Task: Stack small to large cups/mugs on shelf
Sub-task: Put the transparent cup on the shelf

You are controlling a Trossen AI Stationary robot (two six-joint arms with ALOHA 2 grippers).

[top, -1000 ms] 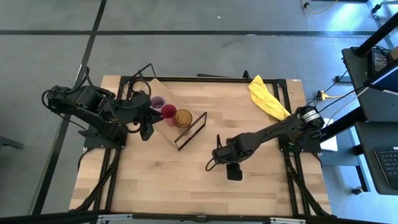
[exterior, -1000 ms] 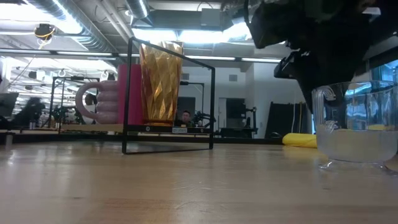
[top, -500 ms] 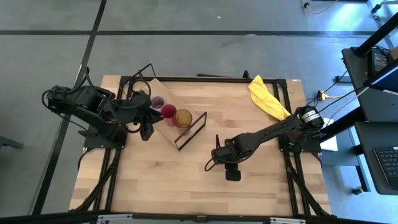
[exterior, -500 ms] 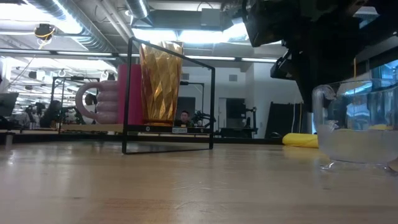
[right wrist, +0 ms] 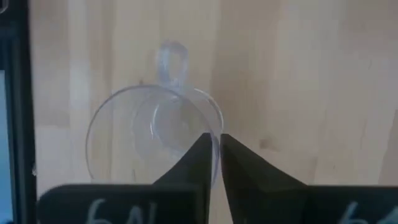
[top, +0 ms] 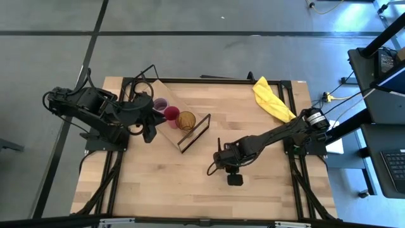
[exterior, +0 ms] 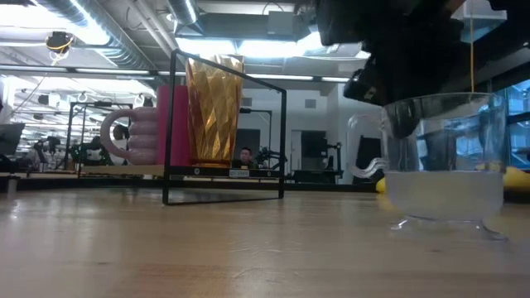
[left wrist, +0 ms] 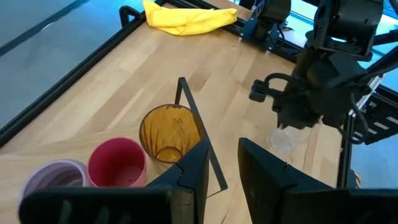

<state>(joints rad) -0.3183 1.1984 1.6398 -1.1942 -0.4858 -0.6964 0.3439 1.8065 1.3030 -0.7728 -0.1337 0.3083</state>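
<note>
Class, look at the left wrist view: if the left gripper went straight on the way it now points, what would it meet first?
Probably the amber tumbler, which stands on the shelf directly ahead of the left gripper. Depth is unclear, so the shelf's black wire frame beside it might be touched first.

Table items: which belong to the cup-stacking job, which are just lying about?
Job:
- clear glass mug, its rim pinched by the right gripper
- amber tumbler, red cup and purple mug, all on the shelf
- left gripper, open, beside the shelf

Lying about:
- yellow cloth, at the table's far right corner
</note>
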